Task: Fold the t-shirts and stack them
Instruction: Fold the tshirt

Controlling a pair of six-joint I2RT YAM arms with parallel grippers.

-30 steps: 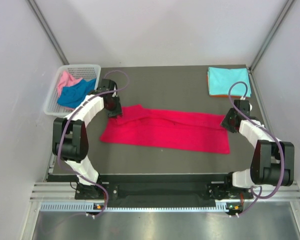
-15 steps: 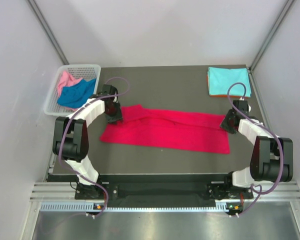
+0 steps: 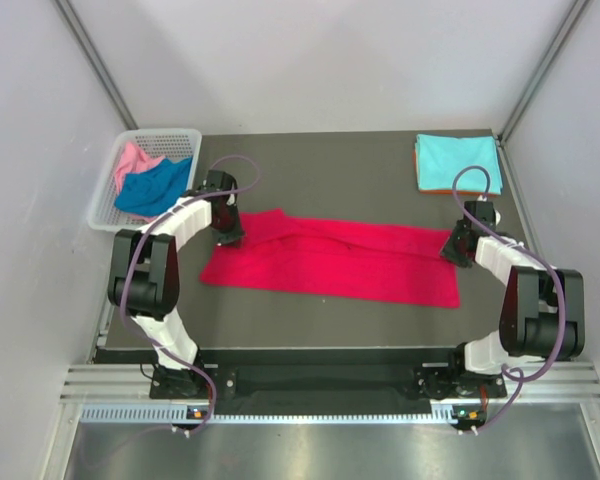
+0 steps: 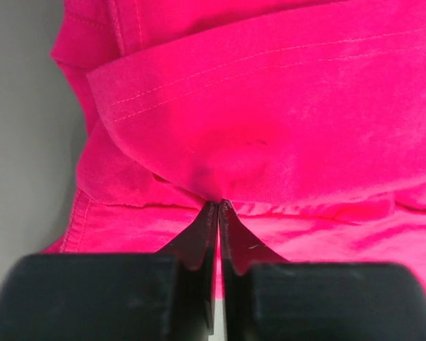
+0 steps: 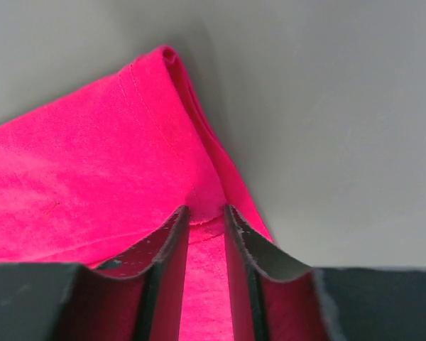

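At ten o'clock, the white basket point(image 3: 102, 196) holds the pink t-shirt point(image 3: 132, 160) and the royal blue t-shirt point(image 3: 152, 188). The left gripper point(image 4: 218, 206) pinches tight on the crimson t-shirt point(image 3: 330, 262) at the left end of its folded-over layer's near edge. The shirt runs off toward three o'clock, long axis nine-to-three across the table point(image 3: 320, 170). The right gripper point(image 5: 206, 213) is closing at the right end of that near edge, each arm nearest its own end. At two o'clock, the turquoise t-shirt point(image 3: 457, 160) lies folded on the orange t-shirt point(image 3: 435, 189).
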